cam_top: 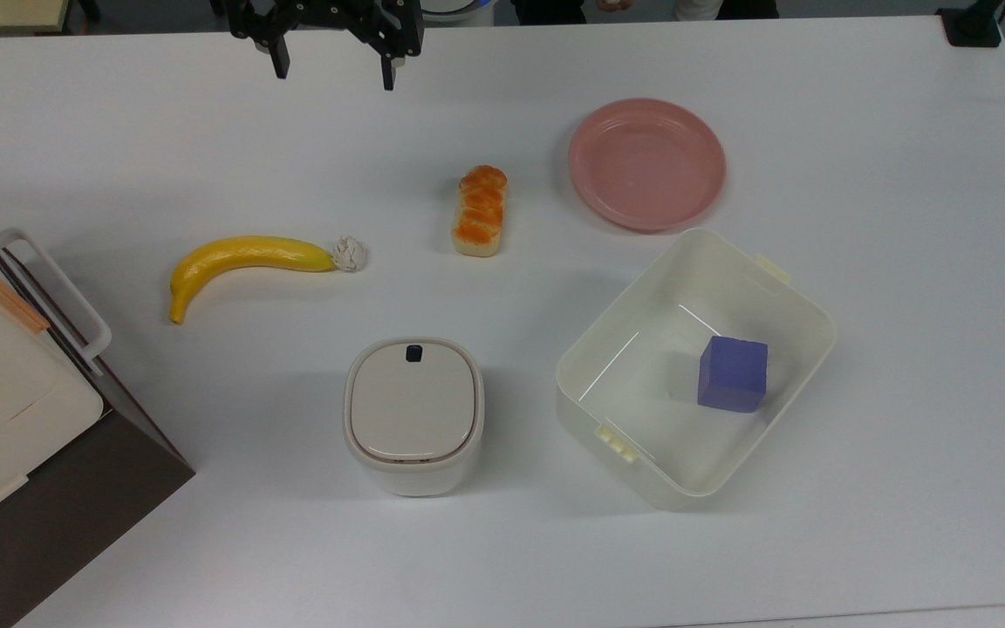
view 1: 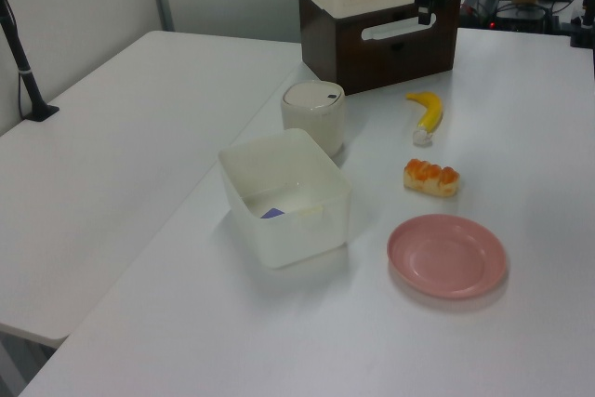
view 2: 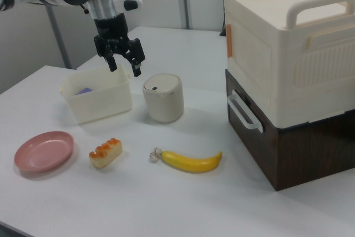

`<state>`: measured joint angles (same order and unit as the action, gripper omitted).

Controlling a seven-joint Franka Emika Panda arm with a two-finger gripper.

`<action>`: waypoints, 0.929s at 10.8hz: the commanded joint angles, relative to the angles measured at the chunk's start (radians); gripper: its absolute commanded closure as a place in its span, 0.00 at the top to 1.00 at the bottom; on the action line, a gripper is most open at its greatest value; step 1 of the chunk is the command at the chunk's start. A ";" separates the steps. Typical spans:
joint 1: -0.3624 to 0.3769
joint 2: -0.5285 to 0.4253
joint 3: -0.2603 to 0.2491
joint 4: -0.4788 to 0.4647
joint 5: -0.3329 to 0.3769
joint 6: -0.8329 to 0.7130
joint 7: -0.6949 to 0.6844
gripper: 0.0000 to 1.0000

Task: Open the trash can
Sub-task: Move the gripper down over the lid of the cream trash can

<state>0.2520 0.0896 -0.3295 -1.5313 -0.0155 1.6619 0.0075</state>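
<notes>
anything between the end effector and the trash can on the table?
In the top view, bare tabletop runs from the end effector to the trash can; the banana and bread flank that line.

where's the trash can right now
In the top view, the trash can sits low of centre on the table, between the appliance and the tub, below the banana.

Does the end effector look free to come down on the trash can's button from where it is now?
Probably yes. The end effector hangs open above bare table, and nothing stands over the trash can or its button.
</notes>
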 commanded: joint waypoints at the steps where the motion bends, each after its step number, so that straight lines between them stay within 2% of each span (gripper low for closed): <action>1: 0.007 -0.022 0.001 -0.033 0.006 0.032 -0.020 0.90; 2: 0.009 -0.021 0.004 -0.038 0.002 0.070 -0.018 0.47; 3: 0.013 -0.016 0.026 -0.070 -0.023 0.157 -0.011 0.14; 4: 0.012 -0.013 0.059 -0.105 -0.085 0.255 0.014 0.00; 5: 0.012 0.007 0.076 -0.119 -0.131 0.330 0.105 0.00; 7: 0.015 0.050 0.078 -0.122 -0.210 0.477 0.311 0.00; 9: 0.013 0.097 0.078 -0.115 -0.234 0.611 0.473 0.00; 10: 0.015 0.140 0.078 -0.109 -0.280 0.665 0.562 0.00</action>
<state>0.2549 0.1756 -0.2441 -1.6389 -0.2226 2.2115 0.3885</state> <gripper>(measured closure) 0.991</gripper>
